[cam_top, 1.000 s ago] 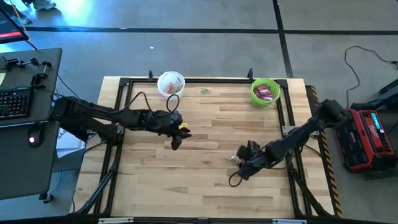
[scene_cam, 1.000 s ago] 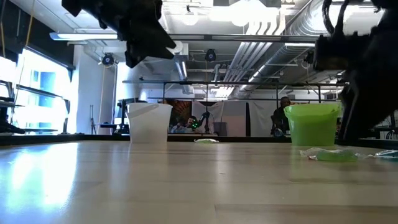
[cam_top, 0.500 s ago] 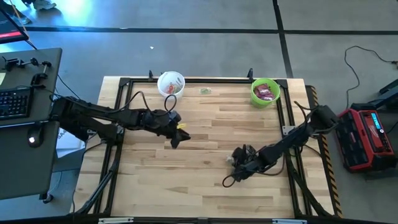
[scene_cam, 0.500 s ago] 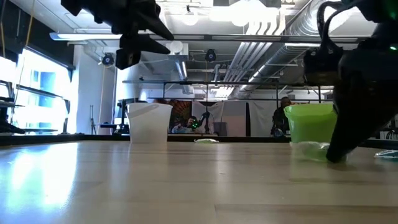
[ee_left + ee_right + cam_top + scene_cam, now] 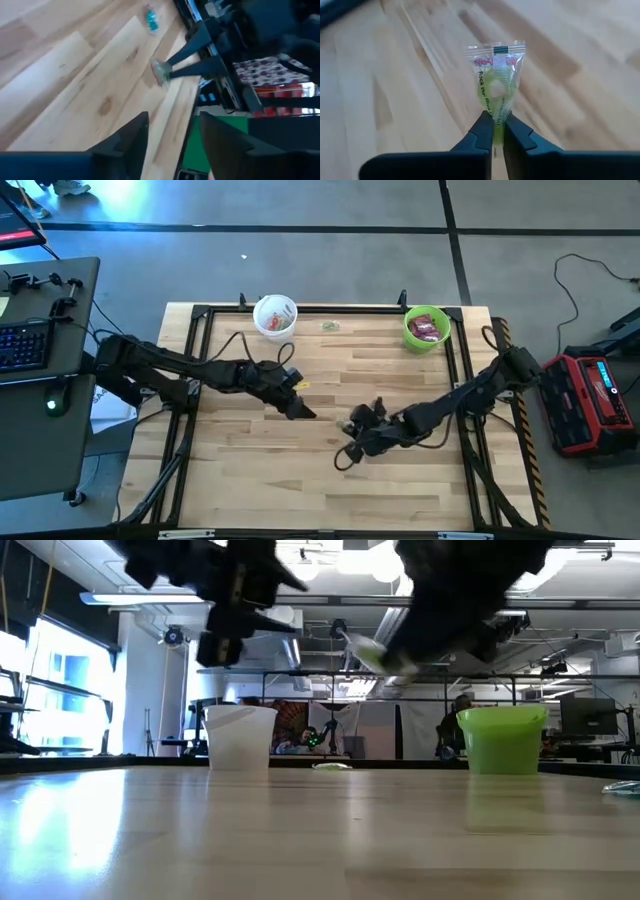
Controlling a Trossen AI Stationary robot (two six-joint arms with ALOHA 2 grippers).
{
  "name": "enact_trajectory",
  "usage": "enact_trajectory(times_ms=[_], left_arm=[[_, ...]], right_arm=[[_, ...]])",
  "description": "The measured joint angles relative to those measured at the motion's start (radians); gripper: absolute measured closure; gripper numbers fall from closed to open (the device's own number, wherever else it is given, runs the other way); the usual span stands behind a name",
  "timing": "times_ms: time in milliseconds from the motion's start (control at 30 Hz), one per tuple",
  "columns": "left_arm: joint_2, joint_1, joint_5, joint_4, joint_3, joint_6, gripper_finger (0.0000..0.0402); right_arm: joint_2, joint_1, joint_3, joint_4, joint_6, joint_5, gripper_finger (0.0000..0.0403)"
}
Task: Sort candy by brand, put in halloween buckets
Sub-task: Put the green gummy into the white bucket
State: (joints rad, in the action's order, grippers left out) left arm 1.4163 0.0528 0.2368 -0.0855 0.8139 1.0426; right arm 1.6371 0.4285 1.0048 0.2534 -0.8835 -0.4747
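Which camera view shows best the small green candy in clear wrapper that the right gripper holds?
The right wrist view: the small green clear-wrapped candy fills it, pinched by the right gripper. The low view shows it blurred, the high view hardly, the left wrist view small.

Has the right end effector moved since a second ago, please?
Yes. The right end effector moved leftward across the table, away from the green bucket, gripping a green candy.

Grey concrete floor (image 5: 330,260) with dark seam lines. Black desk (image 5: 40,380) with keyboard (image 5: 20,345) on one side, red case (image 5: 592,402) opposite. Exposed ceiling ducts (image 5: 470,585), bright window (image 5: 60,690), wood counter (image 5: 330,470).
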Motion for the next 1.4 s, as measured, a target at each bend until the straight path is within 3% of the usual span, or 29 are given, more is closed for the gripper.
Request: enact_trajectory(times_ms=[233,767,1067,1400], left_arm=[[0.086,0.000,0.021,-0.133,0.001,0.067,0.0193],[0.112,-0.031,-0.024,-0.204,0.001,0.085,0.0196],[0.112,-0.045,0.090,-0.198,0.001,0.082,0.0245],[0.111,-0.030,0.095,-0.205,0.001,0.010,0.0289]], right_arm=[[0.004,-0.041,0.068,-0.011,0.098,-0.029,0.0398],[0.005,-0.048,0.078,-0.038,0.190,-0.001,0.0400],[0.005,-0.049,0.078,-0.083,0.196,-0.005,0.0400],[0.005,-0.049,0.077,-0.109,0.169,-0.027,0.0400]])
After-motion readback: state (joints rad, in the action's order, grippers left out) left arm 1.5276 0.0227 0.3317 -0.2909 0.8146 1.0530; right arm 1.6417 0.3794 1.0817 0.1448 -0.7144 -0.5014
